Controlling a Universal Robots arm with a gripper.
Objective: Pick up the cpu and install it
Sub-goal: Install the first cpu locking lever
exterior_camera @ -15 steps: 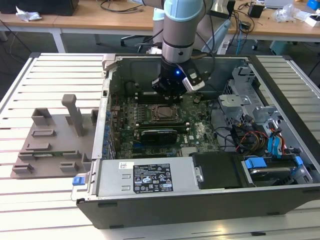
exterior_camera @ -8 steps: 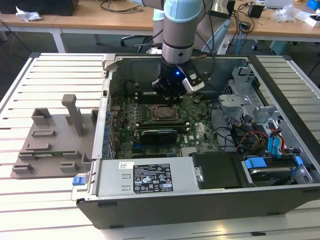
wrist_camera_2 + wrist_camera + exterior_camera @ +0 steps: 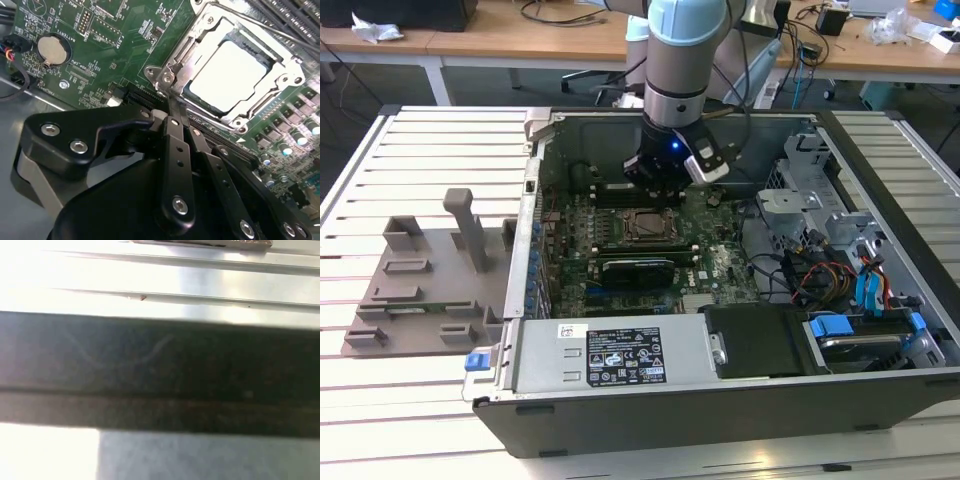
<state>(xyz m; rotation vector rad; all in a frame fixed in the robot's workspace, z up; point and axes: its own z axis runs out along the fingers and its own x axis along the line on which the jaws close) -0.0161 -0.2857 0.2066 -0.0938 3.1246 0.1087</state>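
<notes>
Exterior view first: a slatted metal counter (image 3: 410,135) carries an open computer case (image 3: 720,400) lying on its side, with a grey fixture plate (image 3: 420,270) beside it toward the exterior view's left. Down into the case reaches the robot arm (image 3: 685,60), its wrist hanging over the green motherboard (image 3: 720,270), just behind the dark square socket frame (image 3: 647,228) at the board's middle. A long black card (image 3: 638,268) sits just in front of that frame.

From the second wrist view, the socket frame (image 3: 235,70) with its metal bracket surrounds the cpu (image 3: 230,75), a pale silvery square lying flat inside it. The chip looks seated in its place, apart from the claw. A round coin battery (image 3: 51,49) sits on the board well away from it.

The claw (image 3: 174,116) shows its black linkage bars drawn together to a narrow tip near the corner of the frame; its fingers (image 3: 172,131) look closed on nothing, with no chip between them.

My reading is that the placing step is done or nearly so: the chip rests in the socket and the claw is empty beside it. Whether the bracket is latched down I cannot tell. Any further move would call for keeping the closed tip clear of the chip's top and the fine parts around the frame.
</notes>
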